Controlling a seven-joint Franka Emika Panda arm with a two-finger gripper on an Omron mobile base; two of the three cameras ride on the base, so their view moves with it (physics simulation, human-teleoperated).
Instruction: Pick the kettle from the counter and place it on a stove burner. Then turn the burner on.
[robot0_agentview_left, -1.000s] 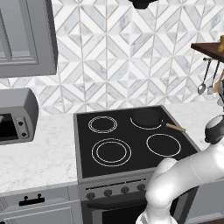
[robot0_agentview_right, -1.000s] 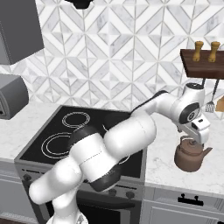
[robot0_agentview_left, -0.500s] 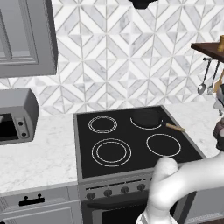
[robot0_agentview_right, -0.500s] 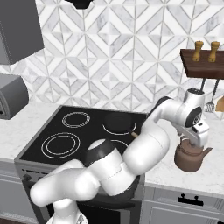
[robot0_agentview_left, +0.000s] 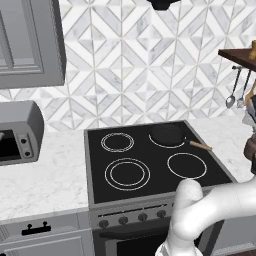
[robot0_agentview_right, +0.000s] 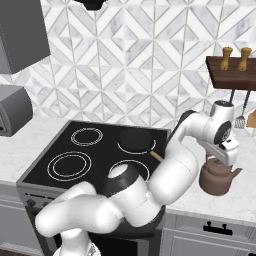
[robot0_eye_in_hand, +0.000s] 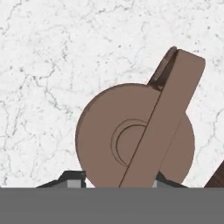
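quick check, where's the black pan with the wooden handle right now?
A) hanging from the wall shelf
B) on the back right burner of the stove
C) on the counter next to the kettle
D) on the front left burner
B: the pan sits on the back right burner of the stove, its wooden handle pointing toward the counter on the right; the kettle is over on the counter.

Hand (robot0_agentview_right: 223, 159) atop kettle (robot0_agentview_right: 216, 178)
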